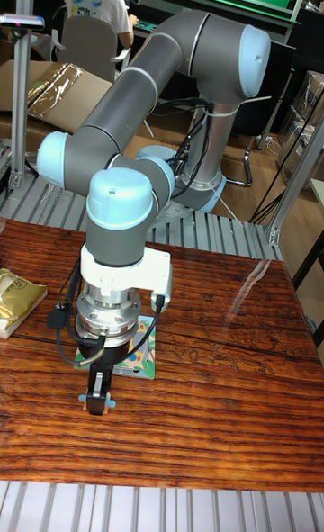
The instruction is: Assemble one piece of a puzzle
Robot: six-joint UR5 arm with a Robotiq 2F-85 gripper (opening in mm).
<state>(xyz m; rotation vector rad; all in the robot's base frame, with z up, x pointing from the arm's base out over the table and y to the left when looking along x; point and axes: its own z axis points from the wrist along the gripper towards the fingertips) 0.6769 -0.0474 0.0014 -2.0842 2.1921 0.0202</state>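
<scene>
- A grey UR5 robot arm with pale blue joint caps (135, 127) reaches from the upper centre of the frame down over a glossy, reddish-brown wooden table (225, 379) that fills the lower half.
- The arm's wrist points straight down at lower left, ending in a white bracket and a ribbed metal cylinder with black cables looping around it.
- Below that hangs the small black two-finger gripper (96, 399), with a small orange and blue puzzle piece at its tip, low over the table.
- The fingers look drawn close together, holding the piece between them, but from this angle I cannot tell how far they are closed.
- The colourful square puzzle board with a pale green border (139, 356) lies flat on the table, just behind and right of the gripper, partly hidden by the wrist.
- No other separate puzzle piece can be made out.
- A shiny gold foil packet (18, 300) lies at the table's left edge.
- In the upper left background, a person in a white shirt (94, 1) sits facing away, near cardboard boxes (54, 91).
</scene>
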